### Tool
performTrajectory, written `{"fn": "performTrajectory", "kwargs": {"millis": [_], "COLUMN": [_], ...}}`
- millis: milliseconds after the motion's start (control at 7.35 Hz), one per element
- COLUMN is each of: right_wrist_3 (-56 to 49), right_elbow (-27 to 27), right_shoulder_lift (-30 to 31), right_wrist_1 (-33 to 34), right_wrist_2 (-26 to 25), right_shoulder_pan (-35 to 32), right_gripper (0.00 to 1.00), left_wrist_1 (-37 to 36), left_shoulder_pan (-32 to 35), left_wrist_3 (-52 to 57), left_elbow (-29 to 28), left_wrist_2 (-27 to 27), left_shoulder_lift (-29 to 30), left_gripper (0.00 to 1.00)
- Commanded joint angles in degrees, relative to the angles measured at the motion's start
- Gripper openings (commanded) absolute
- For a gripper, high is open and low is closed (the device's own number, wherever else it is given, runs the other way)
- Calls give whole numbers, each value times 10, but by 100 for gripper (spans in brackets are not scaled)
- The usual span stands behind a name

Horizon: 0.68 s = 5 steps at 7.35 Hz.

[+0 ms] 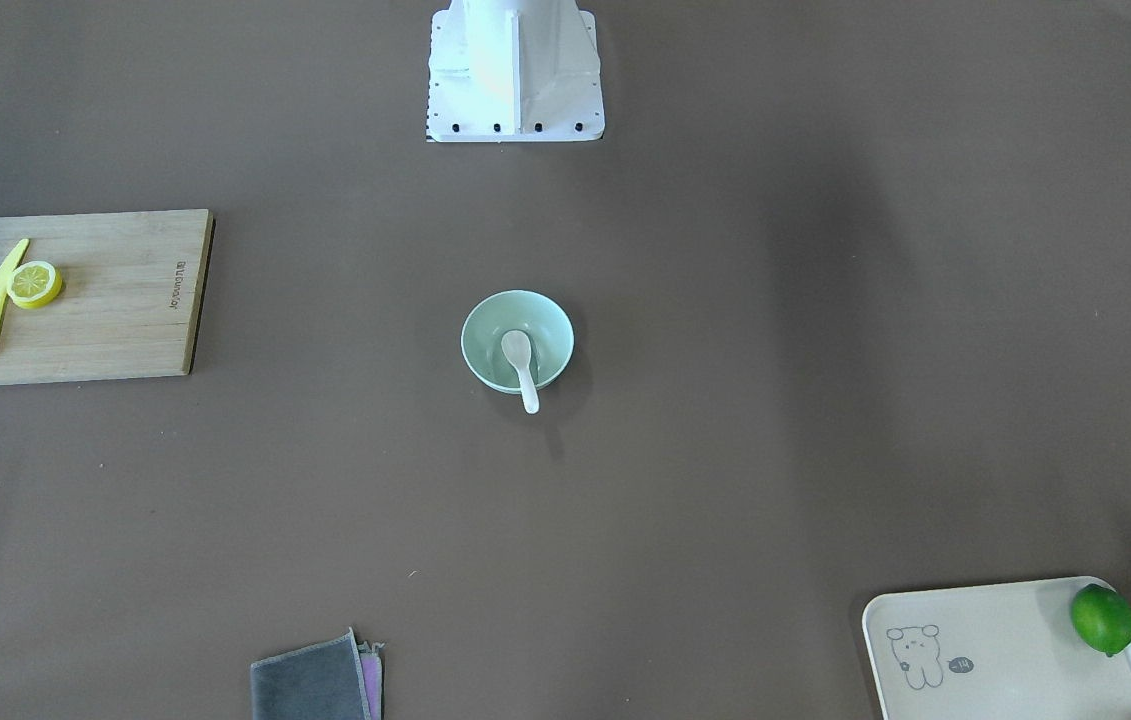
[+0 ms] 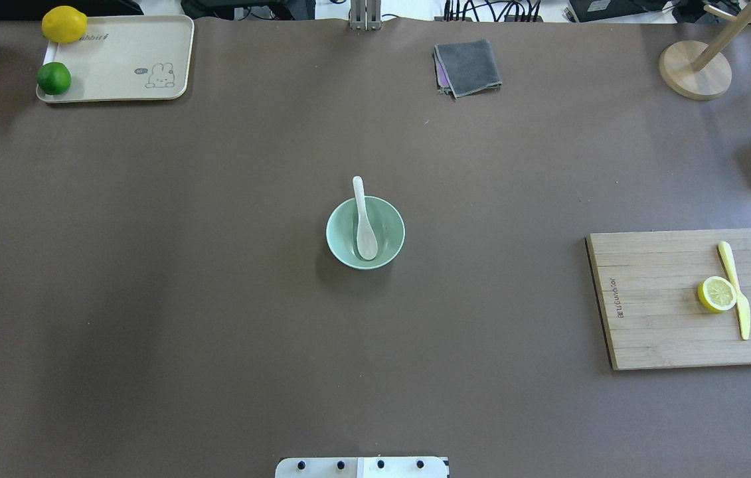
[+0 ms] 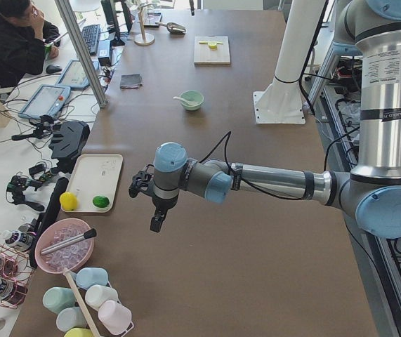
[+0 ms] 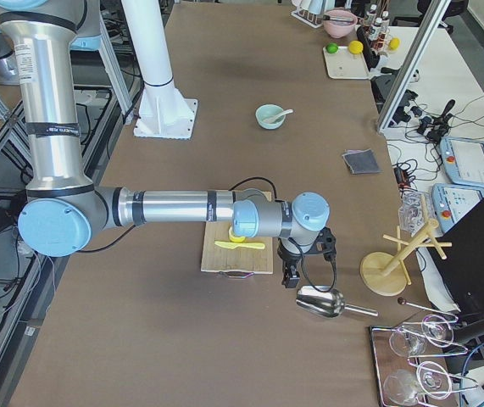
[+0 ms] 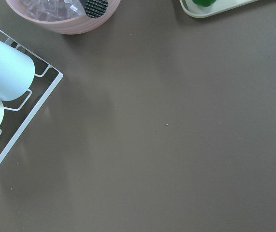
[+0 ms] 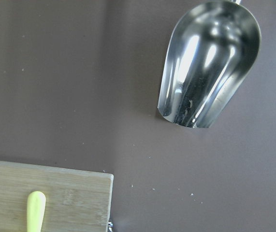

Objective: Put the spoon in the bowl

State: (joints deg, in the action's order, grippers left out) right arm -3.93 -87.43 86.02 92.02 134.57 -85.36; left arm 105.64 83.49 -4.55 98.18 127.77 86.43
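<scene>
The white spoon [image 1: 522, 362] lies in the pale mint-green bowl [image 1: 550, 335] at the table's middle, scoop on the bowl's floor and handle over the rim. Both also show in the overhead view, the spoon [image 2: 365, 226] in the bowl [image 2: 342, 234]. My left gripper [image 3: 156, 222] hangs over the table's left end, far from the bowl [image 3: 193, 102]. My right gripper [image 4: 291, 276] hangs over the right end, beside the cutting board. Each shows only in a side view, so I cannot tell if it is open or shut.
A wooden cutting board [image 2: 667, 312] holds a lemon slice [image 2: 717, 294] and a yellow knife [image 2: 735, 289]. A metal scoop [image 6: 208, 63] lies near it. A cream tray [image 2: 123, 66] holds a lime [image 2: 54, 78] and a lemon [image 2: 64, 24]. A grey cloth [image 2: 468, 66] lies at the far edge.
</scene>
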Motion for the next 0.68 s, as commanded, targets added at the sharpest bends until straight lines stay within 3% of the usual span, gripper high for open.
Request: {"fn": "performTrajectory", "kwargs": {"millis": [0,544], "right_wrist_3": [-4,40], "right_elbow": [-7,-38], "right_shoulder_lift": [-6,7], "right_wrist_1": [38,38], "right_wrist_2": [19,11], "right_shoulder_pan": [-43,-41], "right_gripper": [100,100], "left_wrist_1": [1,4], "left_shoulder_pan": [0,3], "left_wrist_3": [0,1], "left_elbow": [0,-4], "left_wrist_2": [-1,-1], "left_shoulder_lift": [0,-1], "left_gripper": [98,98]}}
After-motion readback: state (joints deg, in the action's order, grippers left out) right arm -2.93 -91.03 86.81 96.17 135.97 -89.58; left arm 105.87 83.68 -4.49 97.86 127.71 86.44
